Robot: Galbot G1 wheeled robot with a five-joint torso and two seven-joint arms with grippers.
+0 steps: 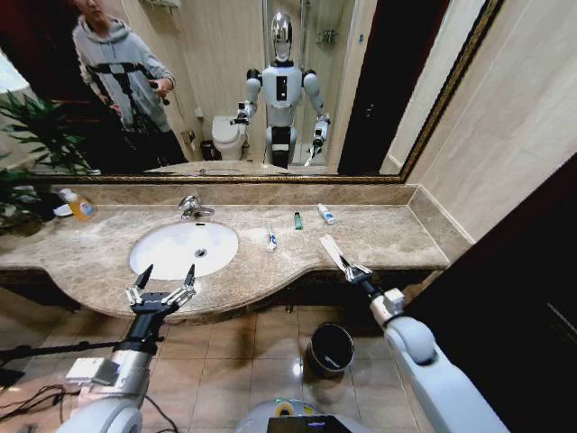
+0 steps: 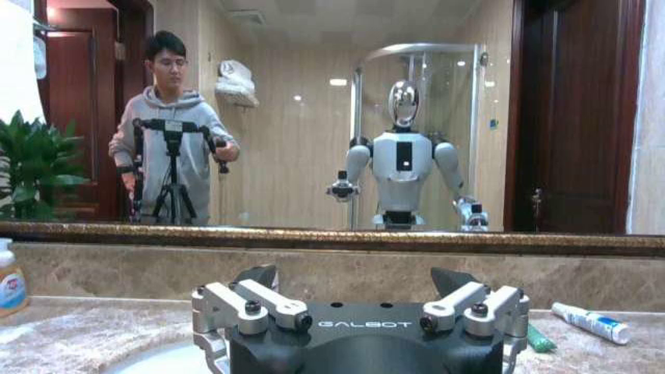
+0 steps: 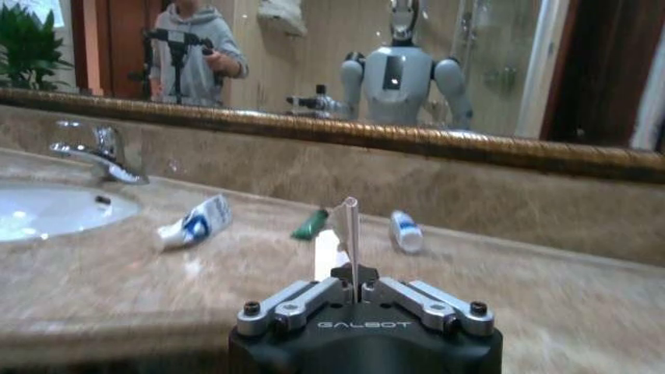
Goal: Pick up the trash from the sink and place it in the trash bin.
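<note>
Four pieces of trash show on or above the worktop [image 1: 379, 236] beside the sink [image 1: 184, 247]. A white-blue mini tube [image 1: 271, 238] lies just right of the basin, a tiny dark-green bottle [image 1: 297, 220] and a second small tube [image 1: 325, 213] sit nearer the back wall, and a long white wrapper [image 1: 332, 252] is held up above the front edge. The right gripper [image 1: 353, 270] has its jaws closed on the near end of that wrapper; in the right wrist view the thin strip [image 3: 351, 234] stands up from between the shut jaws. The left gripper [image 1: 163, 285] hovers in front of the basin with its jaws spread wide, holding nothing. The trash bin [image 1: 330, 348] stands on the floor below the worktop edge, between the two arms and closer to the right one.

By my judgement the step in hand is the pick of the wrapper, the grasp apparently made. The next move calls for carrying the strip back and down over the bin's rim, and opening the jaws only once it hangs above the opening, since so light and long a piece could catch on the rim or drift aside.
</note>
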